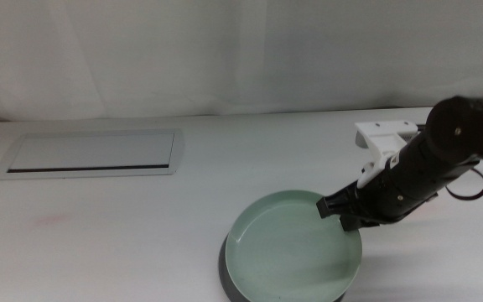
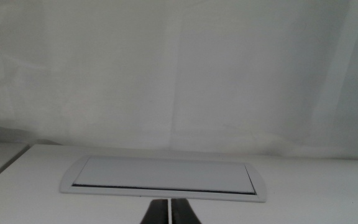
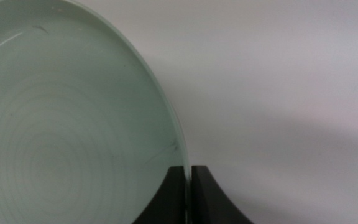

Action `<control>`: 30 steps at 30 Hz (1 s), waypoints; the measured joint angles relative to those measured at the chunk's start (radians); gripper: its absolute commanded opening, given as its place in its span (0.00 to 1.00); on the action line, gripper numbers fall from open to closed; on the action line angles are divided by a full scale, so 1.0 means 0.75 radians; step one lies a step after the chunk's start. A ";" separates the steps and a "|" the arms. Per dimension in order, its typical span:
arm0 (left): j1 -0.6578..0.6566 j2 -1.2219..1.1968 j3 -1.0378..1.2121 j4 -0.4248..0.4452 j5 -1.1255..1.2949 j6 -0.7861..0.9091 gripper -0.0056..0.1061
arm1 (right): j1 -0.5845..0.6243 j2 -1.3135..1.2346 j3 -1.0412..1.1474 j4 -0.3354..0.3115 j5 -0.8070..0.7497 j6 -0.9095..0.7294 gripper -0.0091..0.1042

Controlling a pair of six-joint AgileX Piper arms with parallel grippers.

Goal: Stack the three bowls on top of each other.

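A pale green bowl (image 1: 292, 247) is held just above a darker blue-grey bowl (image 1: 223, 268) at the front of the table, right of centre. Only the lower bowl's left edge shows under it. My right gripper (image 1: 342, 210) comes in from the right and is at the green bowl's far right rim. In the right wrist view, the right gripper (image 3: 189, 180) is shut on that thin rim of the green bowl (image 3: 61, 124). My left gripper (image 2: 168, 213) is out of the middle view. Its jaws are shut with nothing in them, pointing towards the back of the table.
A flat white rectangular panel with a dark slot (image 1: 90, 153) lies at the back left, also seen ahead of the left gripper as the panel (image 2: 163, 175). A white curtain hangs behind the table. The bowls reach the picture's front edge.
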State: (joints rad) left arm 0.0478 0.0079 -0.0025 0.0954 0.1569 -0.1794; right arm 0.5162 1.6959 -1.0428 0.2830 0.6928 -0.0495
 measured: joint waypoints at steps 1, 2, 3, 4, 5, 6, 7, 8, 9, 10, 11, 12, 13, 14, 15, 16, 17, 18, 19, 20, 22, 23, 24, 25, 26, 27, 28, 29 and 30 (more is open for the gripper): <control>0.000 0.000 0.000 0.000 0.000 0.000 0.02 | 0.000 0.006 0.014 0.003 -0.015 0.000 0.06; 0.000 0.000 0.000 0.000 0.000 0.000 0.02 | 0.003 0.013 0.024 0.006 -0.032 0.000 0.06; 0.000 0.000 0.000 0.000 0.000 0.000 0.02 | 0.005 0.015 0.031 0.006 -0.040 0.000 0.06; 0.000 0.000 0.000 0.000 0.000 0.000 0.02 | 0.005 0.014 0.034 0.010 -0.050 0.003 0.06; 0.000 0.000 0.000 0.000 0.000 0.000 0.02 | 0.005 0.014 0.037 0.016 -0.062 0.003 0.06; 0.000 0.000 0.000 0.000 0.000 0.000 0.02 | 0.005 0.014 0.037 0.020 -0.075 0.003 0.06; 0.000 0.000 0.000 0.000 0.000 0.000 0.02 | 0.005 0.014 0.037 0.027 -0.088 0.006 0.06; 0.000 0.000 0.000 0.000 0.000 0.000 0.02 | 0.005 0.017 0.037 0.029 -0.095 0.009 0.06; 0.000 0.000 0.000 0.000 0.000 0.000 0.02 | 0.005 0.026 0.037 0.030 -0.096 0.015 0.06; 0.000 0.000 0.000 0.000 0.000 0.000 0.02 | 0.005 0.037 0.037 0.030 -0.096 0.018 0.06; 0.000 0.000 0.000 0.000 0.000 0.000 0.02 | 0.005 0.047 0.037 0.030 -0.096 0.020 0.06; 0.000 0.000 0.000 0.000 0.000 0.000 0.02 | 0.008 0.073 0.037 0.030 -0.096 0.020 0.06; 0.000 0.000 0.000 0.000 0.000 0.000 0.02 | 0.011 0.084 0.037 0.030 -0.096 0.027 0.06; 0.000 0.000 0.000 0.000 0.000 0.000 0.02 | 0.017 0.089 0.037 0.030 -0.096 0.027 0.06; 0.000 0.000 0.000 0.000 0.000 0.000 0.02 | 0.024 0.092 0.037 0.030 -0.096 0.027 0.06; 0.000 0.000 0.000 0.000 0.000 0.000 0.02 | 0.034 0.098 0.037 0.030 -0.096 0.027 0.06; 0.000 0.000 0.000 0.000 0.000 0.000 0.02 | 0.042 0.101 0.037 0.030 -0.096 0.027 0.06; 0.000 0.000 0.000 0.000 0.000 0.000 0.02 | 0.052 0.104 0.037 0.030 -0.096 0.027 0.06; 0.000 0.000 0.000 0.000 0.000 0.003 0.02 | 0.058 0.103 0.037 0.030 -0.096 0.027 0.06; 0.000 0.000 0.000 0.000 0.000 0.003 0.02 | 0.061 0.103 0.037 0.030 -0.096 0.027 0.06; 0.000 0.000 0.000 0.000 0.000 0.003 0.02 | 0.063 0.106 0.037 0.030 -0.096 0.029 0.06; 0.000 0.000 0.000 0.000 0.000 0.003 0.02 | 0.063 0.104 0.037 0.030 -0.097 0.029 0.06; 0.000 0.000 0.000 0.000 0.000 0.003 0.02 | 0.066 0.104 0.037 0.030 -0.097 0.029 0.06; 0.000 0.000 0.000 0.000 0.000 0.003 0.02 | 0.066 0.104 0.037 0.030 -0.095 0.029 0.09; 0.000 0.000 0.000 0.000 0.000 0.003 0.02 | 0.066 0.104 0.037 0.030 -0.095 0.029 0.16; 0.000 0.000 0.000 0.000 0.000 0.003 0.02 | 0.066 0.104 0.037 0.027 -0.092 0.029 0.20; 0.000 0.000 0.000 0.000 0.000 0.003 0.02 | 0.066 0.104 0.037 0.024 -0.087 0.029 0.27; 0.000 0.000 0.000 0.000 0.000 0.003 0.02 | 0.066 0.104 0.037 0.018 -0.085 0.029 0.36; 0.000 0.000 0.000 0.000 0.000 0.003 0.02 | 0.066 0.104 0.037 0.012 -0.082 0.029 0.45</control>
State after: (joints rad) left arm 0.0478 0.0079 -0.0025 0.0954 0.1569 -0.1768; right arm 0.5655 1.7742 -1.0147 0.2919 0.6317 -0.0276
